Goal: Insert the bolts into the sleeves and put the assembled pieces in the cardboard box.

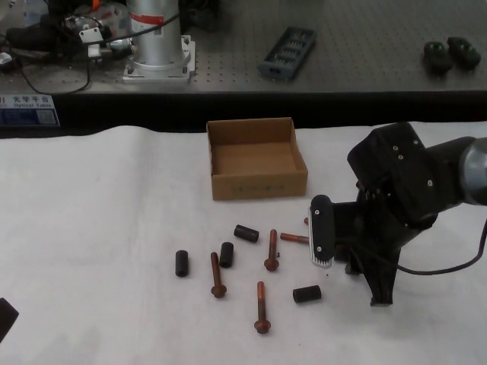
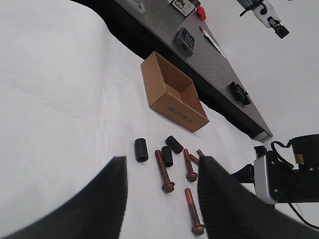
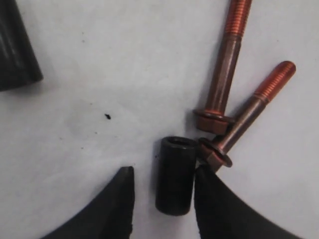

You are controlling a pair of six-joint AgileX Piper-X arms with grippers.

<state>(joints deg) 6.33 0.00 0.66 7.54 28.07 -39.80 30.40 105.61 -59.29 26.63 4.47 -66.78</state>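
The open cardboard box (image 1: pixel 255 160) (image 2: pixel 172 94) stands at the back middle of the white cloth. In front of it lie several copper bolts (image 1: pixel 272 251) (image 2: pixel 163 172) and black sleeves (image 1: pixel 226 254) (image 2: pixel 141 150), some touching each other. My right arm (image 1: pixel 396 198) (image 2: pixel 289 174) hangs over the right end of the scatter. My right gripper (image 3: pixel 164 172) is open, with one lying sleeve (image 3: pixel 175 174) between its fingers. Two bolts (image 3: pixel 224 74) (image 3: pixel 249 117) lie beside that sleeve with their heads close to it. My left gripper (image 2: pixel 162 162) is open and holds nothing, well back from the parts.
Another sleeve (image 1: pixel 307 293) lies by the right arm's near side. A dark raised bench behind the cloth carries a metal column (image 1: pixel 156 38), a black tray (image 1: pixel 288 52) and two small black items (image 1: pixel 453 53). Bare white cloth (image 1: pixel 91 228) stretches to the left.
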